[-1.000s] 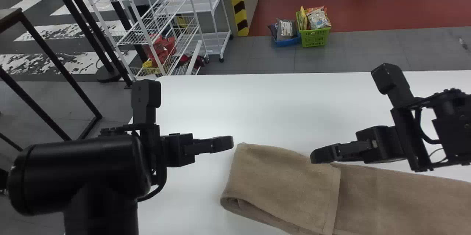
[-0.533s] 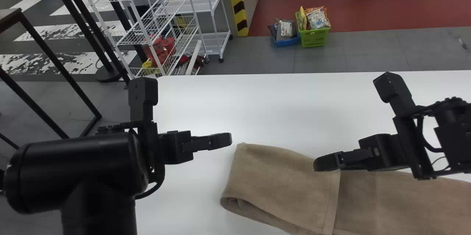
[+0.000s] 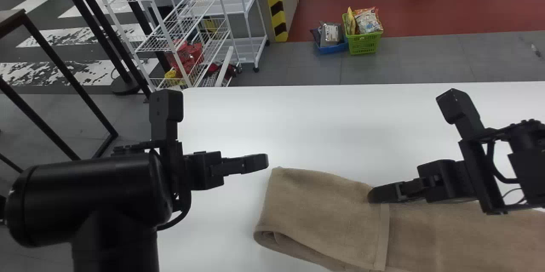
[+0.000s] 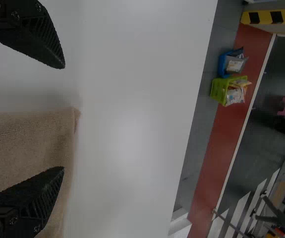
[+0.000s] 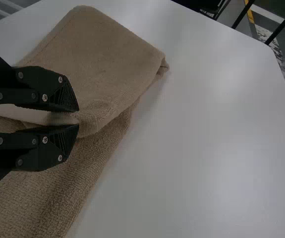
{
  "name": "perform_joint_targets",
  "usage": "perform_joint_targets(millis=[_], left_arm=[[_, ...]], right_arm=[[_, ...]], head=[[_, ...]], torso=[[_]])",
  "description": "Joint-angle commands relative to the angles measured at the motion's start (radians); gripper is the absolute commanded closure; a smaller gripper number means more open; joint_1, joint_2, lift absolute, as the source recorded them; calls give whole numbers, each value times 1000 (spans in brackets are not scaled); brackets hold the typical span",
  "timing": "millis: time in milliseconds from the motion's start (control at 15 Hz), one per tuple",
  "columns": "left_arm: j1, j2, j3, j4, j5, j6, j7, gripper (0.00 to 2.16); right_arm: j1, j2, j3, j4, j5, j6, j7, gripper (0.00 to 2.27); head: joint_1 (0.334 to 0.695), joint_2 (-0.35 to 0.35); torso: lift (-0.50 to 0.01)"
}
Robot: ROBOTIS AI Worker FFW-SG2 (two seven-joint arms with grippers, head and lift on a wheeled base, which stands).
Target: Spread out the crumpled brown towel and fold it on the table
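1. Head view: the brown towel [image 3: 323, 216] lay on the white table [image 3: 298, 127], its left part folded over and its long remainder running to the robot's right. The right gripper [image 3: 371, 196] was at the folded part's far edge, near the hem; it had come closer to the robot and a little rightward since the first frame. The folded end and its hem had shifted slightly left, and the cloth had puckered near the fingertips. The left gripper [image 3: 260, 162] hovered just beside the towel's left end; it had drawn back a touch leftward by the second frame, then kept still.

2. Left wrist view: the left gripper [image 4: 63, 117] was wide open and held nothing. One finger showed against the towel's end, the other against bare table.

3. Right wrist view: the right gripper [image 5: 79, 117] was closed on the towel, pinching the upper layer's edge. Cloth bunched at the fingertips, with the lower layer spread beneath.
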Motion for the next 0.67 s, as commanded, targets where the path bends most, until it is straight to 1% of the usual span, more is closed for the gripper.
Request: perform_joint_targets(millis=[0, 67, 267, 333, 400, 467, 600], left_arm=[[0, -6, -10, 0, -9, 4, 6, 87], [-1, -6, -15, 0, -9, 4, 11, 87], [-8, -6, -32, 8, -10, 4, 26, 87], [-8, -6, -38, 14, -12, 4, 37, 87], [-8, -6, -39, 25, -13, 4, 47, 87], [-8, -6, -41, 34, -15, 4, 52, 87], [-14, -6, -49, 54, -23, 4, 72, 87]], right_arm=[[15, -26, -26, -34, -45, 2, 0, 1477], [26, -52, -42, -43, -68, 2, 1, 1477], [57, -113, -77, -67, -162, 2, 3, 1477], [80, -138, -98, -107, -191, 2, 3, 1477], [109, -170, -134, -147, -232, 2, 4, 1477], [135, -205, -166, -179, -275, 2, 20, 1477], [164, -239, -220, -204, -321, 2, 78, 1477]], head=[[695, 276], [695, 274], [695, 252], [695, 237], [695, 228], [695, 221], [695, 203]], torso=[[-127], [-127], [-127], [-127], [-127], [-127], [-127]])
